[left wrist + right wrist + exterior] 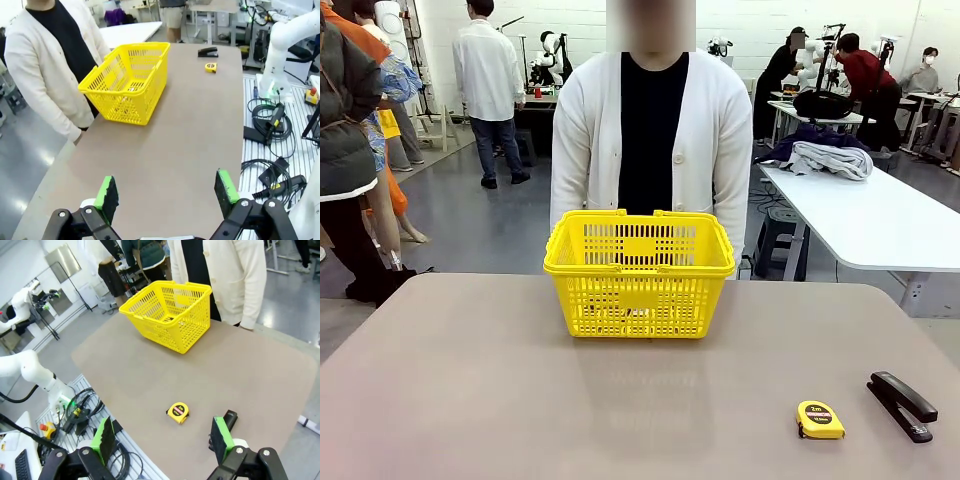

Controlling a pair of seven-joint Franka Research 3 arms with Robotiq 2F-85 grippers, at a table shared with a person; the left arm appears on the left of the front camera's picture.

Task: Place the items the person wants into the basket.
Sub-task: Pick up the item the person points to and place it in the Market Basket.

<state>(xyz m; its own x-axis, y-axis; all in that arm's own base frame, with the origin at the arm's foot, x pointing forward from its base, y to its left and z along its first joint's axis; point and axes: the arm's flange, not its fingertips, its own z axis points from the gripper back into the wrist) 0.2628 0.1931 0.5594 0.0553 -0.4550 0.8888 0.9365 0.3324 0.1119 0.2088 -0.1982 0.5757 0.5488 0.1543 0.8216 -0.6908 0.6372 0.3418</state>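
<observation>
The yellow lattice basket (pixel 639 275) stands upright at the far middle of the table, its handles folded down on the rim. It also shows in the left wrist view (pixel 127 82) and the right wrist view (pixel 170 315). The person (pixel 650 140) in a white cardigan stands right behind it, arms hanging down. The items are hidden; faint shapes behind the lattice cannot be made out. My left gripper (pixel 166 189) is open above the bare table, far from the basket. My right gripper (pixel 163 436) is open too, above the table's near edge, with nothing between its fingers.
A yellow tape measure (pixel 820 419) and a black stapler (pixel 902 405) lie at the near right of the table, close together. Both also show below my right gripper, the tape measure (pixel 178 412) and the stapler (pixel 228 421). Cables lie on the metal platform beside the table.
</observation>
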